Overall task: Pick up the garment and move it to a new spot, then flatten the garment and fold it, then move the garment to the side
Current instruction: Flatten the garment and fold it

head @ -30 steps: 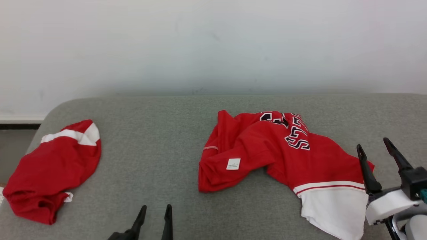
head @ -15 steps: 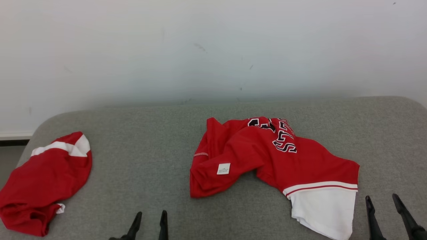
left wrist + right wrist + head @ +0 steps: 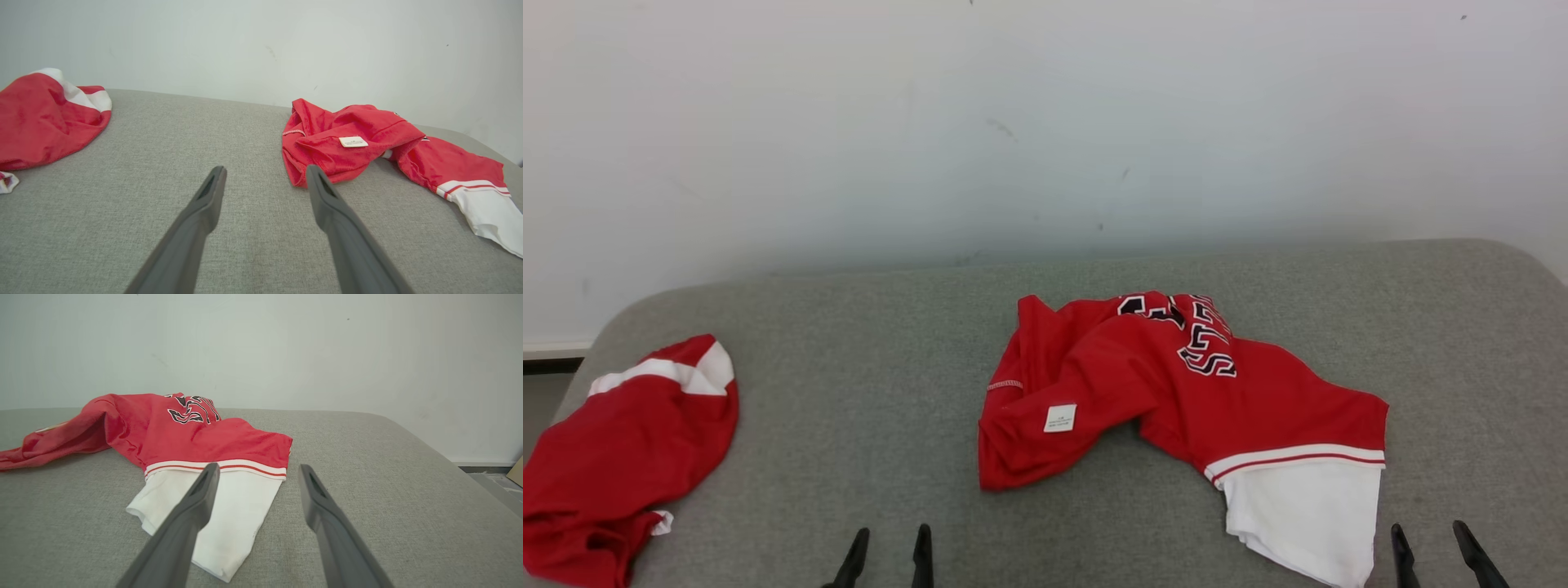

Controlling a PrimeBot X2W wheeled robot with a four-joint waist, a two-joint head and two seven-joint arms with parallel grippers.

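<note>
Withdrawn from the 3 o'clock edge of the crumpled red jersey, the right gripper sat low at 5 o'clock, fingers apart like those of the left gripper, and the jersey, right of centre on the grey cushion, was probably best pinched at its white hem.
</note>
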